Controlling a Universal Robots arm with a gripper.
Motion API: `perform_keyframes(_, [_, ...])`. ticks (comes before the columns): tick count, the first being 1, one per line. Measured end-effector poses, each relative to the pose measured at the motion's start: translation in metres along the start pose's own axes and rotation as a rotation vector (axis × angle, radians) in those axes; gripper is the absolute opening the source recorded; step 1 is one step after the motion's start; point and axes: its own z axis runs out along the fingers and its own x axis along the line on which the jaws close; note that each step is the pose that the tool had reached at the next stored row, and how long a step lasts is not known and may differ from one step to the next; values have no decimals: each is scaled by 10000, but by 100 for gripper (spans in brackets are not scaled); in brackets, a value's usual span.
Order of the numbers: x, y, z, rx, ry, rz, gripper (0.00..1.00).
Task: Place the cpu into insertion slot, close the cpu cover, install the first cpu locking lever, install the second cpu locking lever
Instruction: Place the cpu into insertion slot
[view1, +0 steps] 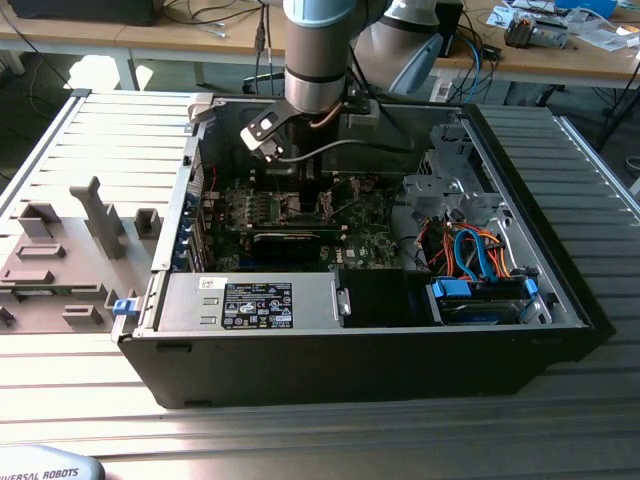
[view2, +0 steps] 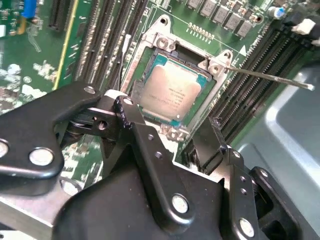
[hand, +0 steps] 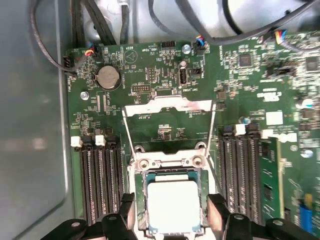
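flat square silvery cpu (hand: 173, 206) seated; thin metal cpu cover (hand: 169, 105) lies open.

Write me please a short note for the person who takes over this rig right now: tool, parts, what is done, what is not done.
Tool: open, holds nothing; its fingers stand on either side of the socket.
cpu: lies flat in the socket, silver top up.
cpu cover: swung open, away from the cpu.
Locking levers: both thin rods appear loose, not latched.
Done: cpu placed.
Not done: closing the cover, both levers.
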Motion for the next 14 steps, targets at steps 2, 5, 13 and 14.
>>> perform_keyframes(2, [42,-2,-32,2,-21,-36,60])
perform_keyframes(5, [50,-2,-33,21,-18,-688,47])
perform_keyframes(13, [49,-18,-55,35,-157,-1638,11])
perform_keyframes(14, [49,-18,-55,36,-189,-1639,11])
